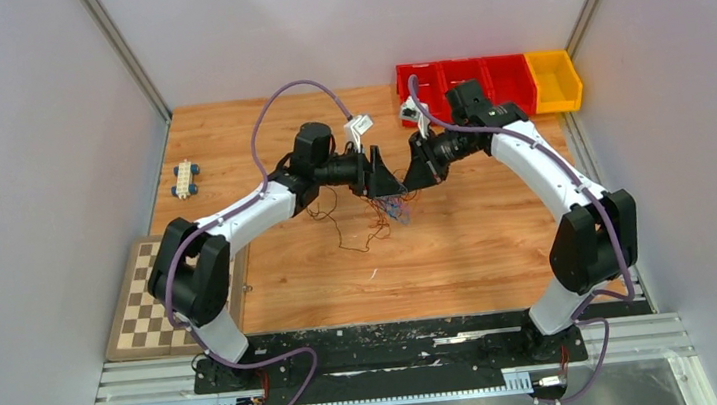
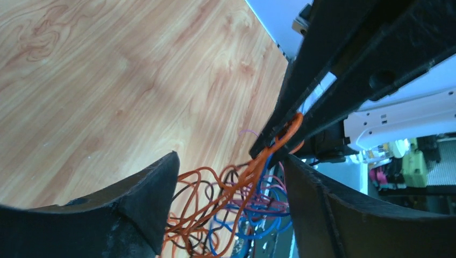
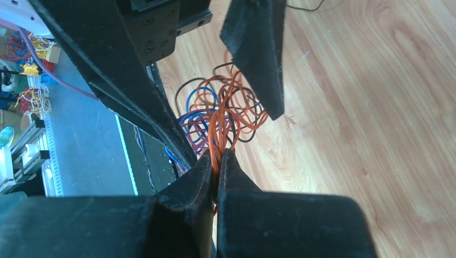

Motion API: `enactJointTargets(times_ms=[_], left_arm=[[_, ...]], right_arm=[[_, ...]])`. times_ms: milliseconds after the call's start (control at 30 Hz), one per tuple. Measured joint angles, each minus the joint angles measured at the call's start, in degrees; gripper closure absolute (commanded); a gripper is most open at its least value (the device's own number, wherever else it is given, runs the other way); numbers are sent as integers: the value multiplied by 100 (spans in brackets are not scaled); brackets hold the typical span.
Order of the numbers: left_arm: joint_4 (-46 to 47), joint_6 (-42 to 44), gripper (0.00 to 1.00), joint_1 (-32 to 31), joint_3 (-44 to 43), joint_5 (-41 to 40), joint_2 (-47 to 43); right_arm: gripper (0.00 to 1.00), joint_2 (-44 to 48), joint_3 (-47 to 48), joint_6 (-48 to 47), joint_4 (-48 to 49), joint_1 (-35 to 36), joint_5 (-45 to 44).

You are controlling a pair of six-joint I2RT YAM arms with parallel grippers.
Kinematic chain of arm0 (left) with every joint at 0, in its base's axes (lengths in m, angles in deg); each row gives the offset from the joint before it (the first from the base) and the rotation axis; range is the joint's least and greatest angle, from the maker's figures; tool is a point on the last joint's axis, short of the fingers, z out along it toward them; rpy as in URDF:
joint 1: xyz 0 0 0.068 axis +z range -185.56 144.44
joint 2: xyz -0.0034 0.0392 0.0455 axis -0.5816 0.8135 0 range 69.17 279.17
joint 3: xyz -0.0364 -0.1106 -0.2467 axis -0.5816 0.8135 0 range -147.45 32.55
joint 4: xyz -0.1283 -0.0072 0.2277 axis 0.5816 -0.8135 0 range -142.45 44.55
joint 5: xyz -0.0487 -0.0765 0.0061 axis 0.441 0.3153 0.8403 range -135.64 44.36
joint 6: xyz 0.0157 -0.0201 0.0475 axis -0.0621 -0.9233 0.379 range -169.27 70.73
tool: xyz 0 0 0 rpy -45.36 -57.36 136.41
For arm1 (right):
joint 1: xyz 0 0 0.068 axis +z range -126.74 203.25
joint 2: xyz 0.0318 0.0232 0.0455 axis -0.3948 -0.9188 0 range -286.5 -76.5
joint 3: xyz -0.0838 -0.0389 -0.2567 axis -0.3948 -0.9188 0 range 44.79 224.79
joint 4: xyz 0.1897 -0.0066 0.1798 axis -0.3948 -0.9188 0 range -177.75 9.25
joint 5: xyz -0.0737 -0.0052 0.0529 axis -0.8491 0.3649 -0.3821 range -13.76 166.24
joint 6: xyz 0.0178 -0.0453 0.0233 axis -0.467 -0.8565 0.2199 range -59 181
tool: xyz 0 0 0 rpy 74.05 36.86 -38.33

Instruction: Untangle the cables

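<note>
Shows the right tool [image 3: 219, 161] clenched on a few orange strands of the cables [image 3: 226, 105], holding them up over the desk [image 1: 479, 240]. Shows the left tool [image 2: 231, 180] released, fingers spread on either side of the tangle and not pinching it. Places the bundle mid-desk, just beneath the two meeting tools: orange, blue, purple and dark loops dangling, thin strands trailing onto the wood.

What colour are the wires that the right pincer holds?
The wires are orange; best in the right wrist view.
</note>
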State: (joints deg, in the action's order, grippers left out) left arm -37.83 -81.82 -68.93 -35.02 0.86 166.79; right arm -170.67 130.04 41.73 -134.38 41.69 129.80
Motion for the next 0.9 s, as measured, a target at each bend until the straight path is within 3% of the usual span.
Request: enactJointTargets(times_ms=[133, 200, 233, 300, 500, 667, 767, 900], left_arm=[[-164, 120, 50, -2, 17, 28, -17], [-297, 269, 76, 9, 116, 28, -87], [-393, 409, 93, 20, 236, 39, -175], [-562, 535, 100, 90, 339, 74, -271], [-1451, 1368, 100, 450, 356, 122, -444], [-2186, 2238, 100, 1182, 389, 212, -879], [-2627, 2815, 100, 1534, 387, 356, -1132], [-3574, 3703, 100, 2433, 413, 151, -1392]], right_arm=[[100, -33, -4, 68, 63, -96, -98], [100, -33, -11, 85, 70, -175, -103], [100, -33, -13, 98, 72, -227, -107], [100, -31, -28, 107, 74, -374, -103], [100, 59, -243, 31, 66, -761, -302], [100, 319, -570, -203, 44, -1408, -595], [100, 396, -590, -297, 33, -1969, -566], [100, 483, -590, -581, 55, -3027, -1305]])
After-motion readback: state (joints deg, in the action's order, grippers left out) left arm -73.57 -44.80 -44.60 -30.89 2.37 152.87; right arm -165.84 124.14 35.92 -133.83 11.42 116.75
